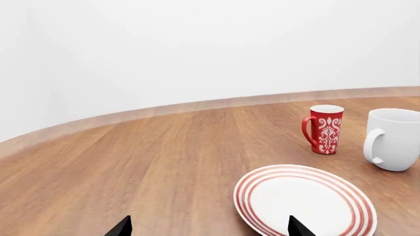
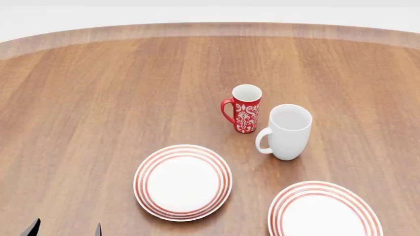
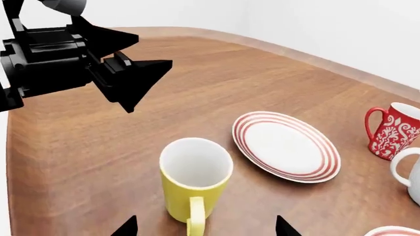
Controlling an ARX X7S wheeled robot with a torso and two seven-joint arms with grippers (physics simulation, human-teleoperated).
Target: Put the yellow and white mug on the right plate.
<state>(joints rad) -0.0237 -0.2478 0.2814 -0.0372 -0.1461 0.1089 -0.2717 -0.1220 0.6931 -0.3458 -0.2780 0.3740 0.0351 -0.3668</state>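
1. My right claw (image 3: 203,227) hovers low over the wooden surface (image 3: 78,162), its 2 dark fingertips (image 3: 126,227) spread wide, grasping nothing and touching nothing.
2. The yellow and white mug (image 3: 195,182) stands upright on the surface between those 2 fingertips in the right wrist view, its yellow loop handle turned toward the camera and its white inside in plain sight. The fingertips stand clear of its sides.
3. The head view does not take in the yellow and white mug at all.
4. My left claw (image 1: 208,227) is likewise spread, released, its 2 black tips parted over bare wood; one tip overlaps the rim of the left plate (image 1: 305,201) in the left wrist view, though I cannot tell whether it touches.
5. In the right wrist view the left claw shows from the outside as a black assembly above the surface, apart from the mug.
6. The right plate (image 2: 325,210), white with red rings, lies flat at the near right of the head view, with nothing on it. Only a sliver of its rim shows at the edge of the right wrist view.
7. The left plate lies just beyond the yellow and white mug in the right wrist view, near but not touching it.
8. A red patterned mug (image 2: 245,109) and a plain white mug (image 2: 286,132) stand upright just beside each other, beyond the 2 plates.
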